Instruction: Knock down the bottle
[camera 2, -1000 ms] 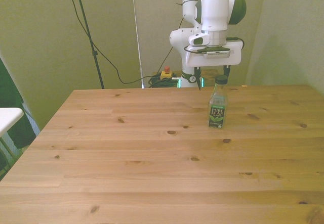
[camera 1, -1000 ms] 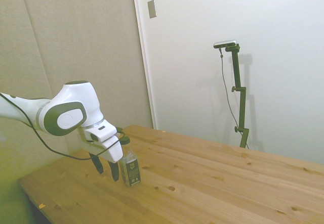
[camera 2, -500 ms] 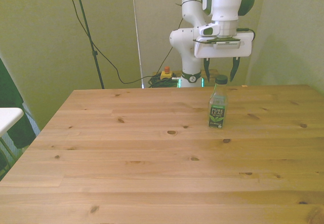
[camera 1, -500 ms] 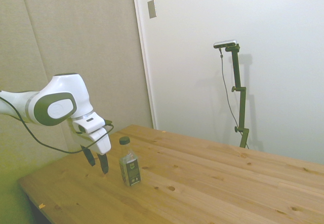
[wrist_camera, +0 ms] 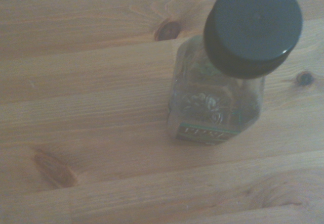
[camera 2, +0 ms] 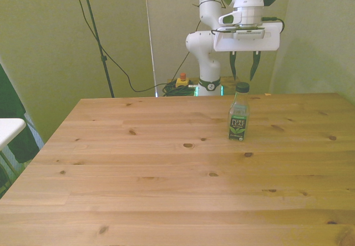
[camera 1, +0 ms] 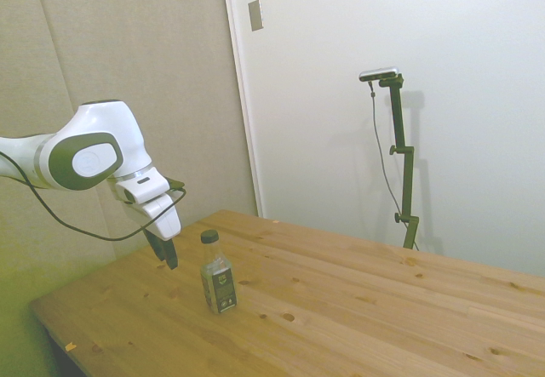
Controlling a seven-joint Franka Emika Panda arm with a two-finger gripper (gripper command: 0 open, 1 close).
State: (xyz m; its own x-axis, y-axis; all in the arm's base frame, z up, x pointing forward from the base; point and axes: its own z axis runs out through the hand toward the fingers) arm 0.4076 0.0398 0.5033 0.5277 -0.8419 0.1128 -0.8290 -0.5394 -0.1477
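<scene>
While my end effector (camera 2: 244, 74) hangs in the air above the far part of the wooden worktop (camera 2: 166, 174), its two dark fingers (camera 2: 232, 68) point down with a clear gap between them, and they hold nothing. In the side view my end effector (camera 1: 166, 254) is beside the bottle (camera 1: 218, 277) and apart from it, with the fingertips at about the height of the black screw cap (camera 1: 209, 237). In the front view the fingertips are just above the cap (camera 2: 242, 86) and behind it, not touching.

The bottle (camera 2: 239, 115) stands upright on the worktop, toward the front view's right and in the far half. It is a small clear plastic bottle with a squarish body and a dark green-black label (camera 2: 238, 128) with white letters. Through the clear wall above the label I see no liquid, but I cannot tell for sure if there is something inside. The cap is screwed on.

In the wrist view I look down on the bottle (wrist_camera: 217, 102) from above: the round black cap (wrist_camera: 252, 27) is large and near, the clear shoulders are below it, and the bare wood with knots (wrist_camera: 167, 30) lies around it.

In the front view the edge of a white surface (camera 2: 8, 130) shows off the worktop at the left.
</scene>
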